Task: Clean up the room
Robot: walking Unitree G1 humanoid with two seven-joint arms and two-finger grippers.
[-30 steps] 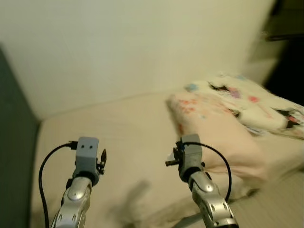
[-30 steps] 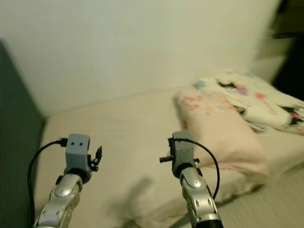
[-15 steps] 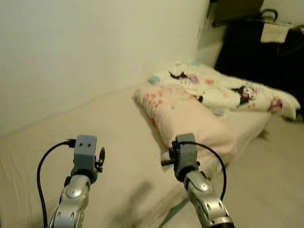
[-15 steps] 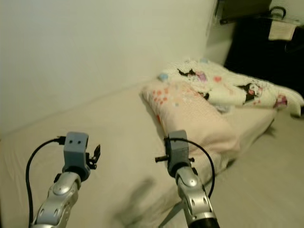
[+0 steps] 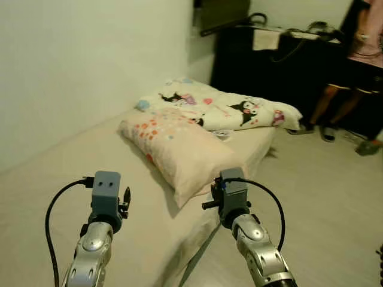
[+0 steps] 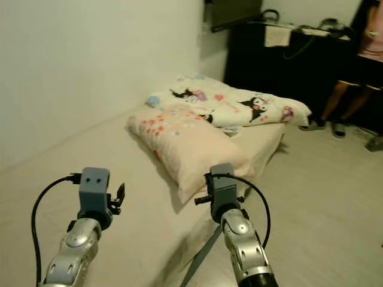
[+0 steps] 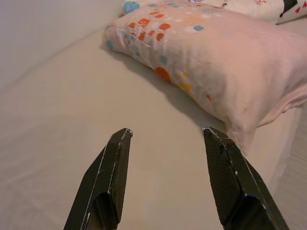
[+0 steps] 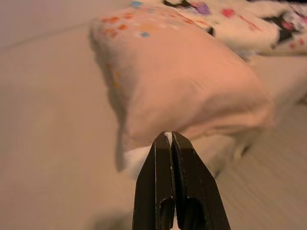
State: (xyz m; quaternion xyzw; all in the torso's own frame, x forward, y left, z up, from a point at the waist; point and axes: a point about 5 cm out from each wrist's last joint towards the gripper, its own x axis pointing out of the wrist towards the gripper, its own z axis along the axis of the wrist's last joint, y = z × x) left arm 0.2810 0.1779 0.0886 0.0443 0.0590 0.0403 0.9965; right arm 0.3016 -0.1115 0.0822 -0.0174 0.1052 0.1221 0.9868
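- Pink pillow [image 5: 179,149] with the coloured dots is lying on the cream mattress [image 5: 54,185], up at about 12 o'clock from my two arms, long side running from 11 toward 5 o'clock.
- Left gripper [image 7: 165,132] is hovering over bare mattress, fingers spread wide apart, nothing between them. Pillow sits ahead of it at roughly 1 o'clock, near but not touching.
- Right gripper [image 8: 169,136] has its fingers pressed together, and I can see something white pinched in there. It's aimed at the pillow's near end, which sits close to the mattress edge.
- Behind the pillow at 1 o'clock there's a white cartoon-print blanket [image 5: 239,110] bunched up, touching the pillow's far end.
- Wall [image 5: 78,66] runs along the mattress from 9 to 12 o'clock.
- Pale floor [image 5: 323,203] opens out from 2 to 5 o'clock.
- Dark furniture [image 5: 281,66] along the back, and a person's legs [image 5: 326,104] at 2 o'clock standing by it.
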